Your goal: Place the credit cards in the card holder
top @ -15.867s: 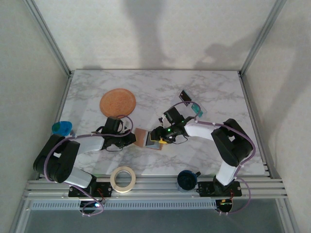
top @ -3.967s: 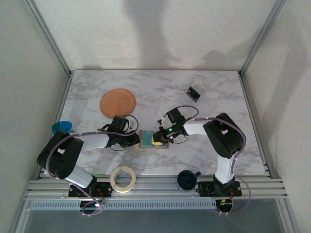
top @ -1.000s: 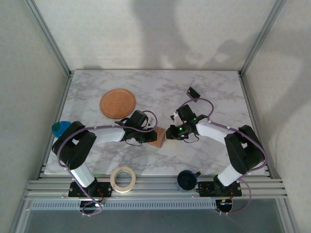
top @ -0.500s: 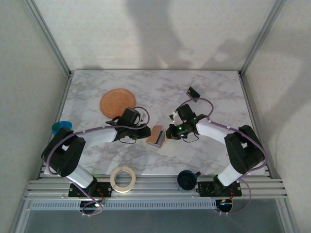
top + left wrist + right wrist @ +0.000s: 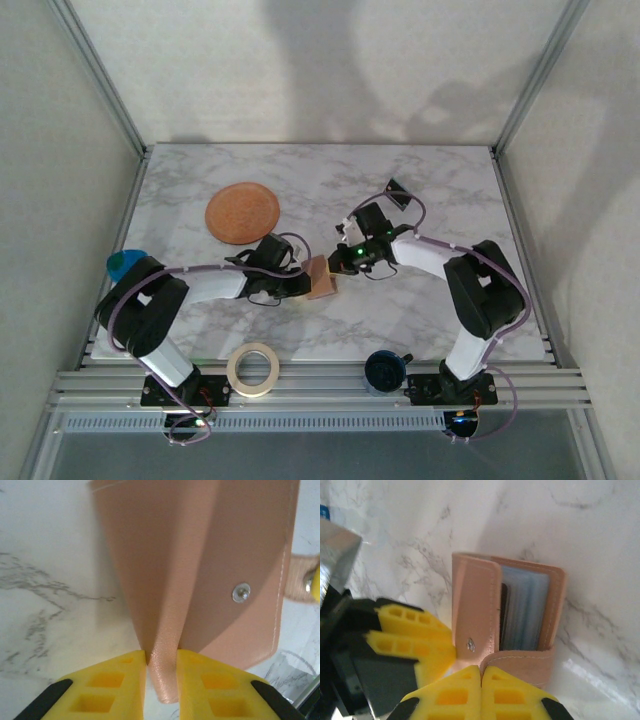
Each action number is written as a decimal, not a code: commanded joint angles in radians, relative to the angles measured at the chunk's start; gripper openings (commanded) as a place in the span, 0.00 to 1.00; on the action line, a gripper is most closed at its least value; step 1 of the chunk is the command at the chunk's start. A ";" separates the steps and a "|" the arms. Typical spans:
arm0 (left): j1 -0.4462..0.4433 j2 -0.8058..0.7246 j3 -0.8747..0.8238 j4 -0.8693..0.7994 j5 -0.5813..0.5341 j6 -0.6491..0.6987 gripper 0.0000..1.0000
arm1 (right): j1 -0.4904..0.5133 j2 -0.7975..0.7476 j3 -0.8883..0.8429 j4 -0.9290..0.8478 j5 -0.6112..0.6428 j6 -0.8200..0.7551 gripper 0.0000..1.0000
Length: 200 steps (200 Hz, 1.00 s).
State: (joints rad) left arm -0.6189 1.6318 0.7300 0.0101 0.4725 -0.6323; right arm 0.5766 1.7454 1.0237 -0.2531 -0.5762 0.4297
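Orange disc [image 5: 242,212], tape roll [image 5: 252,368] and dark card [image 5: 399,191] lie apart from card holder [image 5: 321,279].

a white marble-patterned table [image 5: 440,320] fills the floor of the walled cell. an orange-brown round disc [image 5: 242,212] lies flat on its far left part. near the middle the tan-pink card holder [image 5: 322,278] rests on the marble, partly folded. a small dark card [image 5: 398,190] lies well apart from it, toward the far right. a pale roll of tape [image 5: 252,368] sits at the near edge, partly over the metal rails [image 5: 320,385].
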 commanded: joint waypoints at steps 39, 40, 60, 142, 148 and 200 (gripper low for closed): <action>-0.018 0.034 -0.034 0.037 -0.036 -0.044 0.18 | 0.014 -0.021 0.036 -0.119 0.109 -0.078 0.22; -0.018 0.035 -0.033 0.037 -0.037 -0.043 0.18 | 0.015 -0.021 0.036 -0.120 0.109 -0.078 0.23; -0.018 0.058 -0.021 0.029 -0.040 -0.040 0.17 | 0.012 -0.015 0.041 -0.133 0.116 -0.088 0.21; -0.018 0.074 -0.009 0.013 -0.036 -0.032 0.15 | 0.011 0.004 0.121 -0.209 0.161 -0.131 0.19; -0.018 0.071 -0.008 0.011 -0.038 -0.032 0.15 | 0.011 0.009 0.128 -0.217 0.169 -0.135 0.16; -0.013 0.025 0.026 -0.026 -0.059 -0.015 0.28 | 0.011 0.021 0.154 -0.268 0.242 -0.173 0.06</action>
State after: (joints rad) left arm -0.6270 1.6688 0.7353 0.0658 0.4629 -0.6582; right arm 0.5835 1.7470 1.1522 -0.4587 -0.3916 0.2939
